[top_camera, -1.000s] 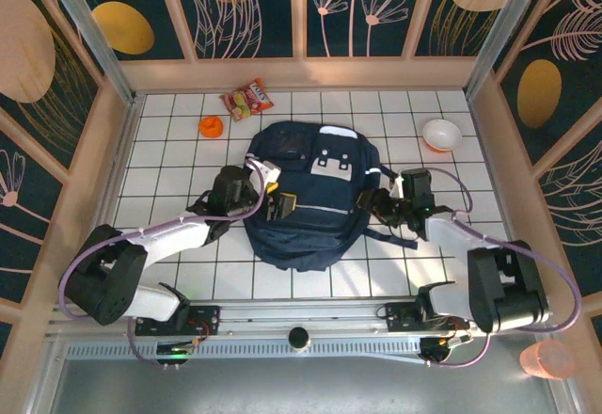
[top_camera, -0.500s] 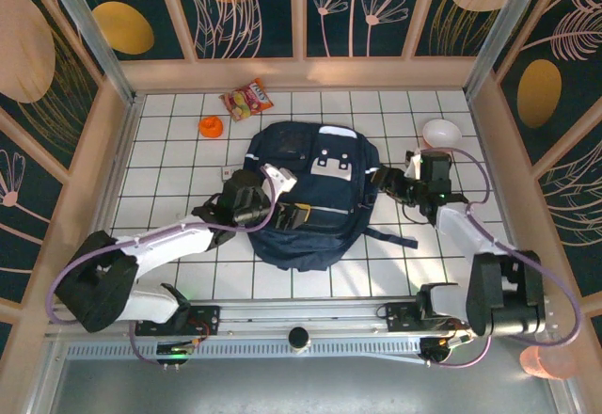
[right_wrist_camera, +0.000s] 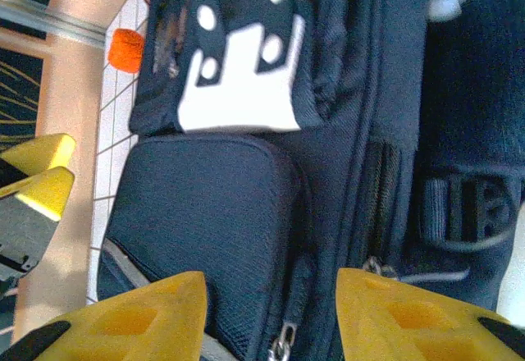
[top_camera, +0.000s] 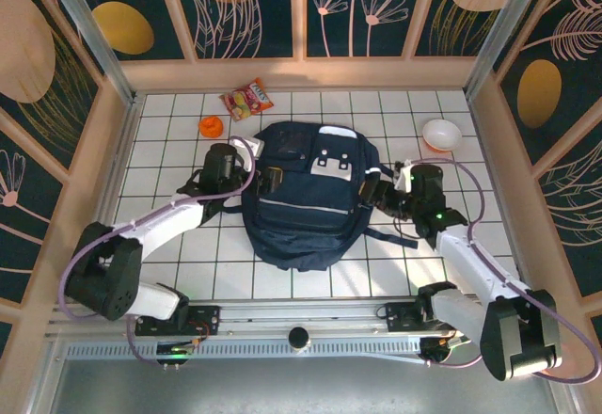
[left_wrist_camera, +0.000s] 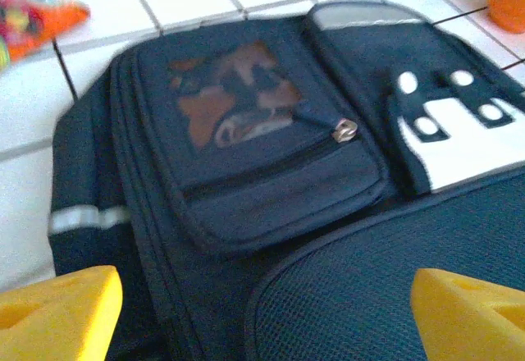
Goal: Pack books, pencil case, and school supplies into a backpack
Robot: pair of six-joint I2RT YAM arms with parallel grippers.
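Here, the backpack (top_camera: 306,212) lies under the left claw (top_camera: 267,181); beside the right claw (top_camera: 371,194).

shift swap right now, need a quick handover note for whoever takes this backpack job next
Left gripper: jaws wide open, empty, over the backpack at its front pocket.
Right gripper: jaws partly open, nothing visibly gripped, over the backpack's right side.
Backpack: lying front up, mid-table; the front pocket's zip looks shut.
Done: cannot tell what is packed inside.
Left: confirm book, pencil case and supplies are in, then close any open zip. The snack packet, orange round object and white bowl are not part of the job.
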